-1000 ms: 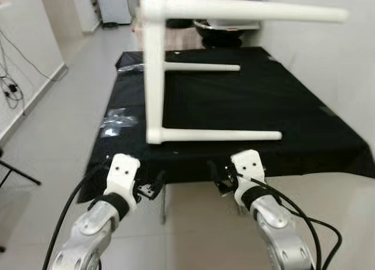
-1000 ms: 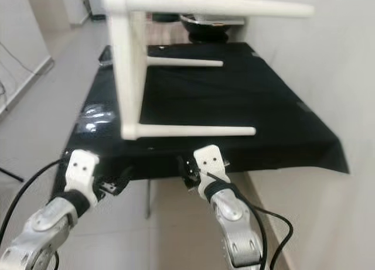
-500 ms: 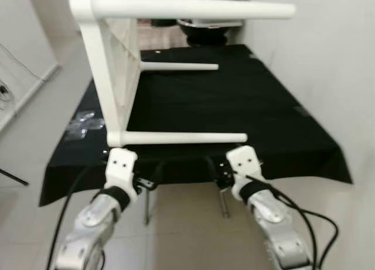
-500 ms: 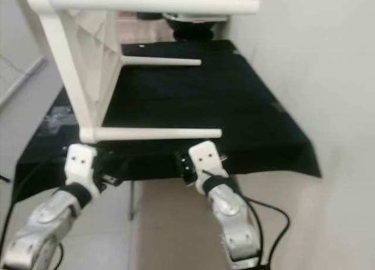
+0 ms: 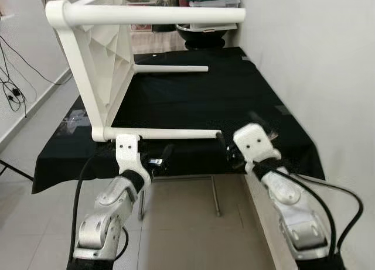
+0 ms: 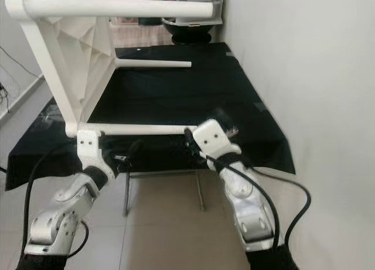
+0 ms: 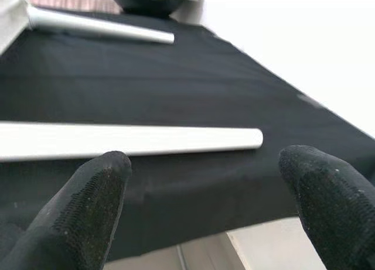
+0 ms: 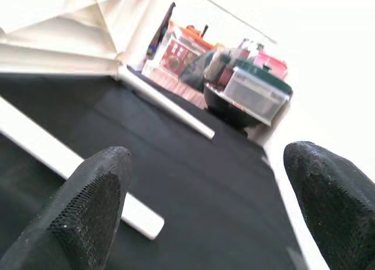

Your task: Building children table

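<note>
Approaching the white plastic children's table [image 5: 102, 65], tipped on its side on the black-draped table [image 5: 246, 100], I hold left gripper [image 7: 205, 182] and right gripper [image 8: 205, 188] jaws open; I'd close squarely on its nearest leg [image 5: 164, 133].

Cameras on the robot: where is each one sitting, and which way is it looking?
Left eye view: on the head, looking down at the white table lying sideways on the black cloth; both silver arms show.
Right eye view: same scene, shifted slightly.
Left wrist view: along the open left gripper toward the nearest table leg.
Right wrist view: along the open right gripper, past a leg toward storage boxes.
Shared: that leg.
</note>
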Available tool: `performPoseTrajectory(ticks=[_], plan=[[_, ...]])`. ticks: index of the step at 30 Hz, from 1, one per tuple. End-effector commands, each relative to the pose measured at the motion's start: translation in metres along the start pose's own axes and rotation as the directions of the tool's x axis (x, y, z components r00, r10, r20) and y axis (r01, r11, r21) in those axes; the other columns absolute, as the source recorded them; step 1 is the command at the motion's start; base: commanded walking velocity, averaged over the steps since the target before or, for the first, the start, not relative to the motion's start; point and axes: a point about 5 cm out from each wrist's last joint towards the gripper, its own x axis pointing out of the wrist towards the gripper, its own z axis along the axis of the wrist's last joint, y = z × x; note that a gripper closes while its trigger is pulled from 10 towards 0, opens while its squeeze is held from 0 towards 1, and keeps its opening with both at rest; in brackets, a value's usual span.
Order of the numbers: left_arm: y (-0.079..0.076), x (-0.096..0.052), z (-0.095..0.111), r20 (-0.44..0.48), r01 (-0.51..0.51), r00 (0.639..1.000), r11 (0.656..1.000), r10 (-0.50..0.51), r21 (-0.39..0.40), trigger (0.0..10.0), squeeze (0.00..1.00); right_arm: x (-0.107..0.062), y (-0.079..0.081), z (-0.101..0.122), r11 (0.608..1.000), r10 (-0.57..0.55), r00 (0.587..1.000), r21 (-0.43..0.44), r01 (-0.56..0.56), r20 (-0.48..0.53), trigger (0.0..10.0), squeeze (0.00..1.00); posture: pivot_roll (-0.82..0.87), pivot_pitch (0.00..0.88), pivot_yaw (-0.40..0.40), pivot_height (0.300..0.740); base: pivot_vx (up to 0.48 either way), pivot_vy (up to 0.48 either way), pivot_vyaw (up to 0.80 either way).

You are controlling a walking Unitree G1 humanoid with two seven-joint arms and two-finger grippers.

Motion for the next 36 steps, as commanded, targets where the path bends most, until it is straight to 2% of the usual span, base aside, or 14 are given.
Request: performPoseTrajectory(ticks=[1,2,3,4,5,9,11,14,19,24,30,36], plan=[[0.009,0.000,-0.001,-0.005,-0.046,0.999,0.998,0.047,0.031,10.0,0.00,-0.001,0.008,-0.004,0.999,0.033,0.999,0.035,-0.032,-0.020,10.0,0.00,-0.06,0.056,0.019,0.740,0.000,0.000,0.00],[0.011,-0.002,0.000,0.002,-0.045,0.999,0.997,0.045,0.065,10.0,0.00,-0.003,0.011,-0.010,0.996,0.039,0.998,0.086,-0.035,-0.051,10.0,0.00,-0.05,0.058,0.019,0.740,0.000,0.000,0.00],[0.011,-0.002,0.000,0.002,-0.045,0.999,0.997,0.045,0.065,10.0,0.00,-0.003,0.011,-0.010,0.996,0.039,0.998,0.086,-0.035,-0.051,10.0,0.00,-0.05,0.058,0.019,0.740,0.000,0.000,0.00],[0.014,-0.008,0.003,0.014,-0.042,0.999,0.992,0.041,0.119,10.0,0.00,-0.011,0.021,-0.024,0.980,0.067,0.991,0.196,-0.043,-0.117,10.0,0.00,-0.05,0.061,0.017,0.740,0.000,0.000,0.79],[0.014,-0.010,0.003,0.017,-0.040,0.999,0.990,0.038,0.134,10.0,0.00,-0.015,0.024,-0.028,0.973,0.079,0.987,0.226,-0.045,-0.143,10.0,0.00,-0.05,0.061,0.017,0.740,0.000,0.000,0.79],[0.016,-0.017,0.003,0.016,-0.041,0.999,0.988,0.039,0.147,10.0,0.00,-0.021,0.033,-0.035,0.962,0.104,0.980,0.268,-0.056,-0.168,10.0,0.00,-0.04,0.061,0.017,0.740,0.349,0.000,0.80],[0.018,-0.026,-0.001,-0.003,-0.043,0.999,0.989,0.044,0.145,10.0,0.00,-0.027,0.038,-0.040,0.949,0.102,0.975,0.313,-0.036,-0.198,10.0,0.00,-0.04,0.063,0.018,0.740,0.379,0.000,0.00],[0.016,-0.034,-0.007,-0.028,-0.032,0.999,0.991,0.036,0.131,10.0,0.00,-0.029,0.041,-0.041,0.958,0.095,0.975,0.285,-0.035,-0.202,10.0,0.00,-0.04,0.063,0.017,0.740,0.386,0.000,0.53],[0.013,-0.035,-0.009,-0.033,-0.022,0.999,0.992,0.027,0.126,10.0,0.00,-0.027,0.039,-0.039,0.965,0.095,0.978,0.259,-0.044,-0.188,10.0,0.00,-0.04,0.061,0.016,0.740,0.389,0.000,0.48],[0.003,-0.025,-0.005,-0.014,0.029,1.000,0.994,-0.028,0.103,10.0,0.00,-0.027,0.041,-0.045,0.963,0.094,0.968,0.268,-0.029,-0.234,10.0,0.00,-0.04,0.059,0.016,0.740,0.379,0.000,0.00],[-0.012,-0.017,-0.001,-0.007,0.129,0.992,0.990,-0.128,0.059,10.0,0.00,-0.028,0.039,-0.044,0.962,0.077,0.969,0.274,-0.010,-0.235,10.0,0.00,-0.05,0.056,0.017,0.740,0.313,0.000,0.00],[-0.019,-0.012,0.002,0.001,0.167,0.986,0.981,-0.168,0.095,10.0,0.00,-0.027,0.038,-0.043,0.963,0.071,0.971,0.269,-0.008,-0.227,10.0,0.00,-0.05,0.058,0.021,0.740,0.000,0.000,0.00]])
